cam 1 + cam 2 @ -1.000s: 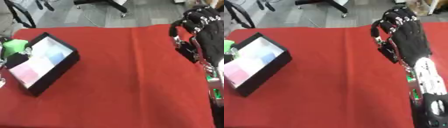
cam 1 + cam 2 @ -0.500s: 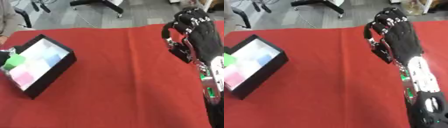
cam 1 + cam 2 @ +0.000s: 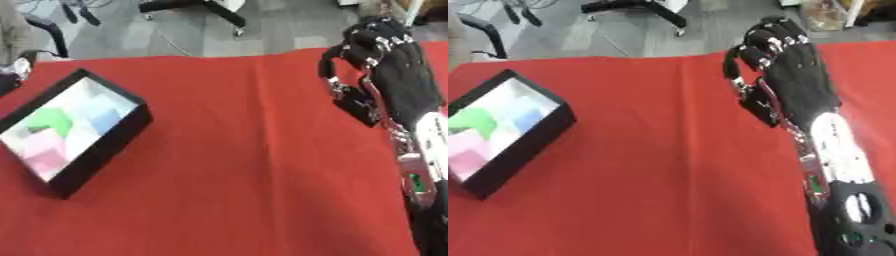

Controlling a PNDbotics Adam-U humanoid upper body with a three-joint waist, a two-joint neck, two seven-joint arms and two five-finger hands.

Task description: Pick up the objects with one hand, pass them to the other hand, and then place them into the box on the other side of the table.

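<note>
At the bench's point(image 3: 245, 165) right, your right hand point(image 3: 785, 75), fingers curled and empty, has stayed still; the green object point(image 3: 48, 121) now lies in the black box point(image 3: 105, 150).

1 box point(image 3: 531, 137), 1 green obj point(image 3: 48, 121), 2 hands point(image 3: 794, 80).

Red tablecloth point(image 3: 236, 165), grey floor point(image 3: 175, 35) behind.
</note>
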